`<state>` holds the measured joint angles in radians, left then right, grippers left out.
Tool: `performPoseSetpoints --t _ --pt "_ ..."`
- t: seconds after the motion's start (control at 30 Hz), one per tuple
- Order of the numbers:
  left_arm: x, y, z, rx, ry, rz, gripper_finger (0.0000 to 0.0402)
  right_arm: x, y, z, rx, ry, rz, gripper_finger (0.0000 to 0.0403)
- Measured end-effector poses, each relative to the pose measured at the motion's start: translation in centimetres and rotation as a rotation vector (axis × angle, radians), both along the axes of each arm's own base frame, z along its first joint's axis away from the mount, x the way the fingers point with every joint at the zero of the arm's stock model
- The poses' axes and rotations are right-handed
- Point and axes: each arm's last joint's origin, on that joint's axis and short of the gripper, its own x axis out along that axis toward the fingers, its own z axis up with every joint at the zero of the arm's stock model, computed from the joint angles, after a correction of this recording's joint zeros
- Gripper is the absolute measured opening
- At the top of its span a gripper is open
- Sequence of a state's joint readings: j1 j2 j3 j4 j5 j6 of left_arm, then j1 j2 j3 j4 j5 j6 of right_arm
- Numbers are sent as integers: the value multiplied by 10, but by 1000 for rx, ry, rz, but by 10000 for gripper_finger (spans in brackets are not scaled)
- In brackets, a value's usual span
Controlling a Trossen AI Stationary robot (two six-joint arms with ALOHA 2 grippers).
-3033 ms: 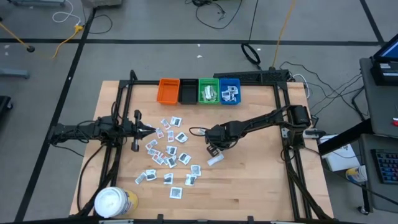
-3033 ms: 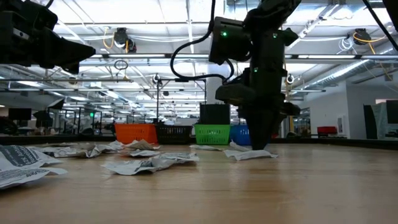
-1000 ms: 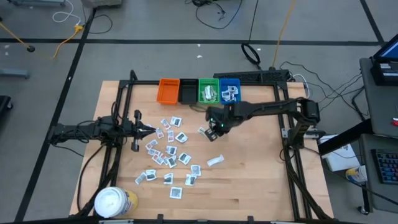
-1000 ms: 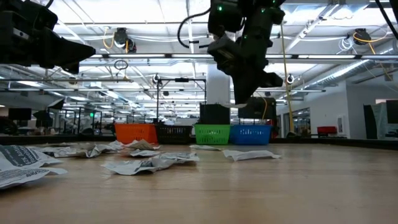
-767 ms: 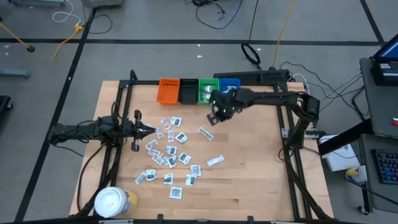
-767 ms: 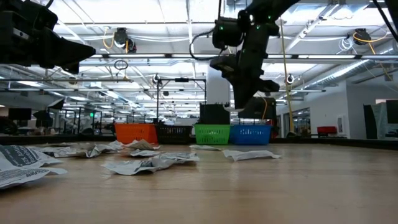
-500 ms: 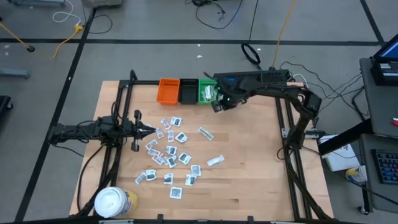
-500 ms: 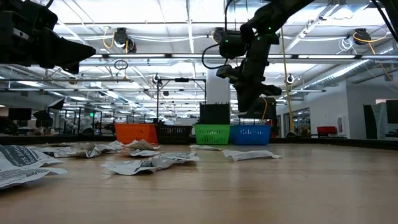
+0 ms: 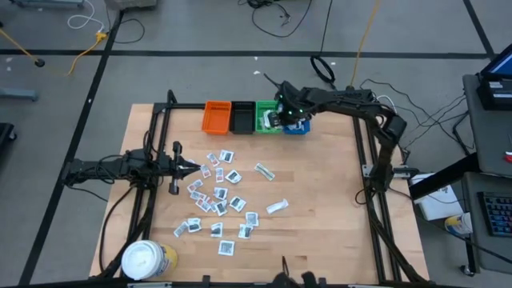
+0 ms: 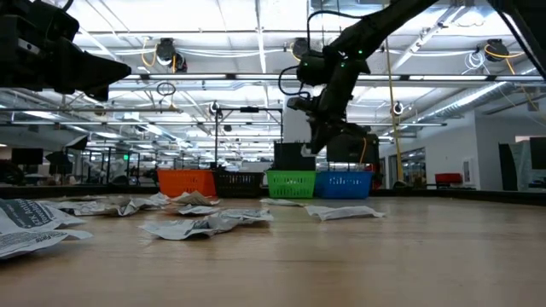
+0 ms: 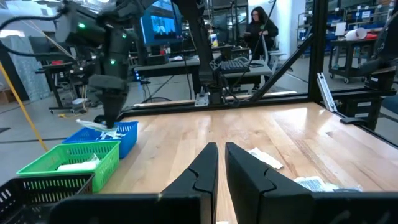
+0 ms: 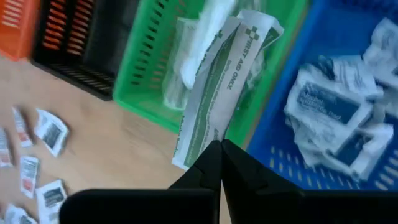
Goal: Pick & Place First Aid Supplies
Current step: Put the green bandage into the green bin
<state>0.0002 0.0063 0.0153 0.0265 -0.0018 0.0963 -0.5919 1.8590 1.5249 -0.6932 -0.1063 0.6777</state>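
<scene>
Carried from mid-worktop to the far edge, the right pincer (image 12: 219, 144) now hangs over the bins, clamped shut on a strip wrapper (image 12: 217, 87). That puts delivery a release away, I judge. The wrapper's long axis runs outward from the fingertips, its free printed end over the green bin (image 9: 267, 117), beside the blue bin (image 12: 348, 162). The left pincer (image 11: 220, 155) waits nearly closed and empty, well to the left near the scattered packets (image 9: 216, 196).

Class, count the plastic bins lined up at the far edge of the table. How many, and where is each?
4, in one row left to right in the high view: orange bin, black bin, green bin, blue bin, the last partly hidden under the right gripper.
</scene>
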Motion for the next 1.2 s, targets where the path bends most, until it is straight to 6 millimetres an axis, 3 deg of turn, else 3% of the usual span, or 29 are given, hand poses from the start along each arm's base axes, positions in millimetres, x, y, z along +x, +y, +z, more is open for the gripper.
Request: performPoseSetpoints --t 0.17,0.47,0.6,0.93,1.2 --pt "0 0 0 0 1 0 37 17 -20 -10 -27 -7 16 0" --pt "0 0 0 0 0 0 37 30 -31 -42 -3 70 66 1" --pt "0 0 0 0 0 0 37 30 -32 -37 -44 66 98 25" --pt "0 0 0 0 0 0 37 29 -33 -38 -64 79 122 140" --pt "0 0 0 0 0 0 37 21 -16 -9 -21 58 303 152"
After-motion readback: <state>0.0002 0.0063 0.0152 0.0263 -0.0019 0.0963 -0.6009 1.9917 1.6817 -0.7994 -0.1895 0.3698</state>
